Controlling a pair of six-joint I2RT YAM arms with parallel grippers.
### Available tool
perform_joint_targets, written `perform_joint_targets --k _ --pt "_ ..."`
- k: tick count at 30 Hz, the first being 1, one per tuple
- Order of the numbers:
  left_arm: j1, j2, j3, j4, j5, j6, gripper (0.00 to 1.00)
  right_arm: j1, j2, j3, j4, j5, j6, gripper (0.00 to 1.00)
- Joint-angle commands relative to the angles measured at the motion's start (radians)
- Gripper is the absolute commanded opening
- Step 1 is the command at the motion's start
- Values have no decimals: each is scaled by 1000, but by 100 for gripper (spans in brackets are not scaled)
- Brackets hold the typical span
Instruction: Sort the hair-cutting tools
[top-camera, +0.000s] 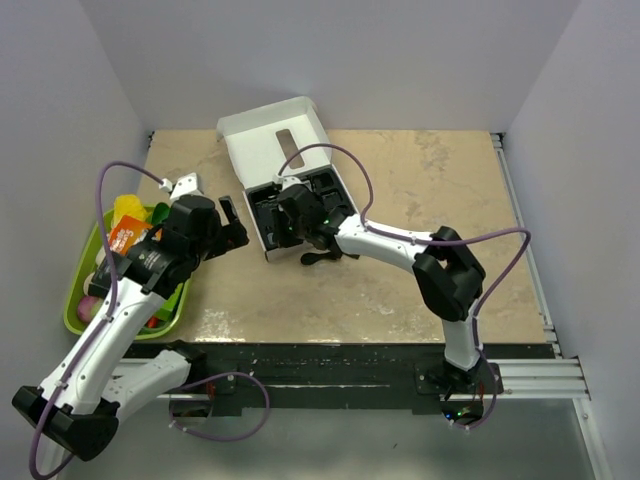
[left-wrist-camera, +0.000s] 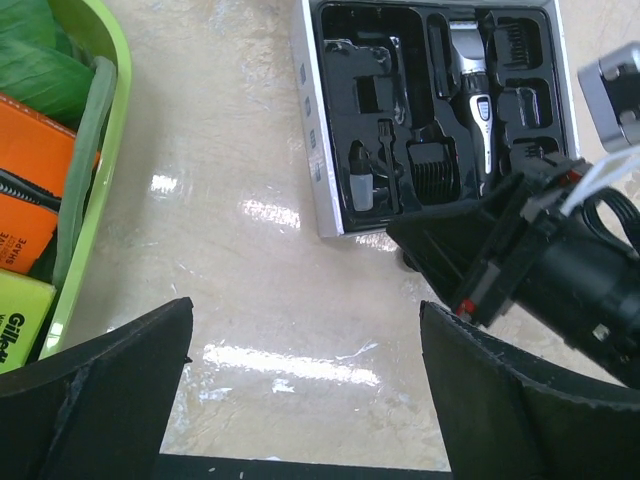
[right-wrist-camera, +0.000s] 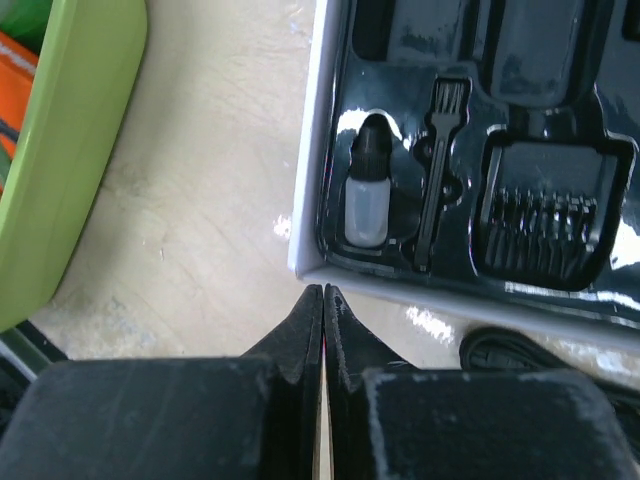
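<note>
Two robot arms over a beige table (top-camera: 430, 190). A white box (left-wrist-camera: 310, 130) w/ black insert sits mid-table, lid open. The clipper (left-wrist-camera: 472, 95) lies in its slot inside the box, w/ a comb attachment (left-wrist-camera: 432, 172) slotted just beside it. A small bottle (right-wrist-camera: 363, 205) and brush (right-wrist-camera: 438, 170) sit in slots near the box corner. A thin black cord (right-wrist-camera: 498, 348) lies on the table just outside the box edge. The left gripper (left-wrist-camera: 305, 320) hangs btwn the green tray (left-wrist-camera: 95, 130) and box, jaws wide apart, empty. The right gripper (right-wrist-camera: 323, 300) is at the box's near edge, jaws pressed together, nothing btwn them.
</note>
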Motion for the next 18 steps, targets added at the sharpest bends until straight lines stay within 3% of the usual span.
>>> perform_joint_targets --k 1,18 --pt "5 -36 -22 11 11 21 99 -6 45 83 65 -11 -12 0" --pt "5 -51 -42 27 6 42 99 0 158 222 51 83 -74 0"
